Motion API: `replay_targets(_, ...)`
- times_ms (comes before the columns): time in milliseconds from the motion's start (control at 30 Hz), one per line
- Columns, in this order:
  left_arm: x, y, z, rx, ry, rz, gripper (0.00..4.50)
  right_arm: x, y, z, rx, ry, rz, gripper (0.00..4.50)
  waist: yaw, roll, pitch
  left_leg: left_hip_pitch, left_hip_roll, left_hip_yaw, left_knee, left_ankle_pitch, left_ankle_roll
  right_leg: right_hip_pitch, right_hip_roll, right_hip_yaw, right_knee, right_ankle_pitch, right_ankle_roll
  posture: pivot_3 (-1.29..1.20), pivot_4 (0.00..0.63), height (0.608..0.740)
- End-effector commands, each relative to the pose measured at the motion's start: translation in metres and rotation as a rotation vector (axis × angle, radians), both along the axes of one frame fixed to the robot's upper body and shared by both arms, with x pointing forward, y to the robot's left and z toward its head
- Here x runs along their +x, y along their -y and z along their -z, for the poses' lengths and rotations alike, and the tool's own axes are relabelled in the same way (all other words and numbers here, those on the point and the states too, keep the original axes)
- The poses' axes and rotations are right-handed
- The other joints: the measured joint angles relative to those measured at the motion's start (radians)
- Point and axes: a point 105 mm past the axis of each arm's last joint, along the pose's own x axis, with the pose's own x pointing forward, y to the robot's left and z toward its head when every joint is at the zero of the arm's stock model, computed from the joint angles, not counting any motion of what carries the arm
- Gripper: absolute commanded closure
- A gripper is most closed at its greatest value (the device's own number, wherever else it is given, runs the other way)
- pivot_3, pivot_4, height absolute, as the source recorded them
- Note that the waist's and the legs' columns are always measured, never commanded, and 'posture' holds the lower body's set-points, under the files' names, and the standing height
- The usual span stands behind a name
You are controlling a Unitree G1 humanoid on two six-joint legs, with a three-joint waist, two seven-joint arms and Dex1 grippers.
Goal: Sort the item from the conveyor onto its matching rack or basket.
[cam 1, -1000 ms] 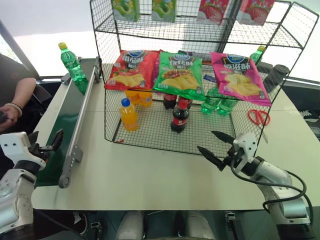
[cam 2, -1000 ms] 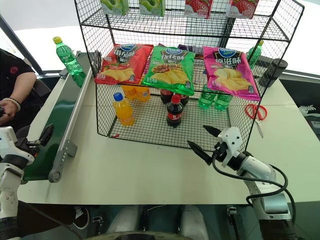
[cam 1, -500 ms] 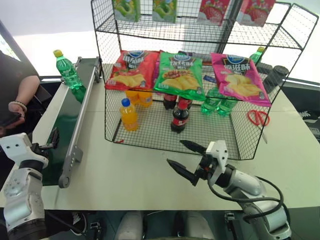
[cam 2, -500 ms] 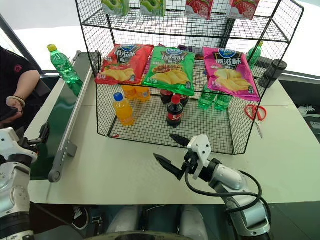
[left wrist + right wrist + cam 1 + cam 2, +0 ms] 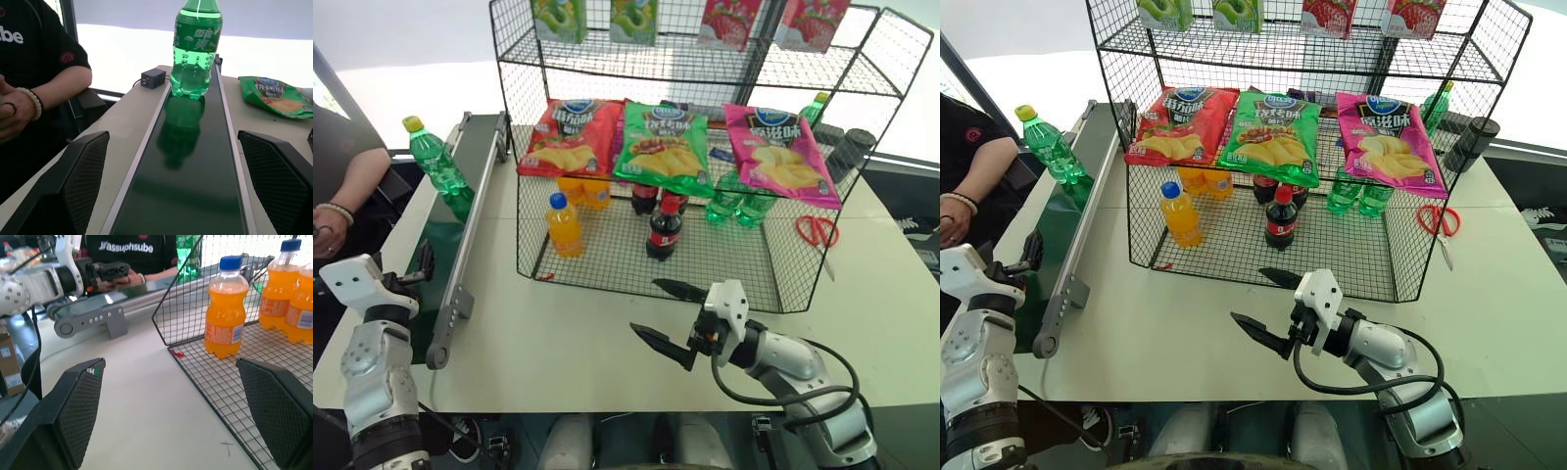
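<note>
The item, a green soda bottle [image 5: 435, 162] with a yellow cap, stands upright on the conveyor [image 5: 438, 240], a dark green belt between grey rails along the table's left side. In the left wrist view the bottle [image 5: 195, 49] stands far ahead on the belt [image 5: 190, 166], between the open left fingers [image 5: 80, 183]. My left gripper [image 5: 417, 273] hovers open at the belt's near end, well short of the bottle. My right gripper [image 5: 646, 308] is open and empty above the table, in front of the black wire rack [image 5: 734, 257].
The rack holds chip bags [image 5: 664, 145], orange bottles [image 5: 565, 224], cola bottles [image 5: 662, 230] and green bottles [image 5: 729, 208]. Red scissors [image 5: 815, 230] lie on the table at the right. A person's arm [image 5: 347, 186] rests left of the conveyor.
The green bottle has travelled along the belt toward its near end. My right gripper has swung left across the table, in front of the rack. The left gripper has barely moved.
</note>
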Motion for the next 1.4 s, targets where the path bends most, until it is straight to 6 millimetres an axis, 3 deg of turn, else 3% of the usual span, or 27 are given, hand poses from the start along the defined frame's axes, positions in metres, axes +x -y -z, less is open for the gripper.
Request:
replay_targets(33, 0.0016, -0.0021, -0.0115, 0.034, 0.04, -0.005, 0.0, -0.0025, -0.0058, -0.0027, 0.018, 0.034, -0.04, 0.05, 0.0, 0.0, 0.0, 0.0, 0.0, 0.0, 0.0, 0.0, 0.0, 0.0, 0.0, 0.0, 0.0, 0.0, 0.0, 0.0, 0.15, 0.724)
replay_targets(1033, 0.0005, -0.0092, -0.0101, 0.073, 0.045, -0.031, 0.0, -0.0101, -0.0118, 0.0051, 0.051, 0.026, -0.104, 0.05, 0.0, 0.0, 0.0, 0.0, 0.0, 0.0, 0.0, 0.0, 0.0, 0.0, 0.0, 0.0, 0.0, 0.0, 0.0, 0.0, 0.15, 0.724)
replay_targets(1400, 0.0055, -0.0049, -0.0092, 0.086, 0.043, 0.004, 0.0, -0.0093, -0.0148, -0.0037, 0.059, 0.036, -0.125, 0.05, 0.0, 0.0, 0.0, 0.0, 0.0, 0.0, 0.0, 0.0, 0.0, 0.0, 0.0, 0.0, 0.0, 0.0, 0.0, 0.0, 0.15, 0.724)
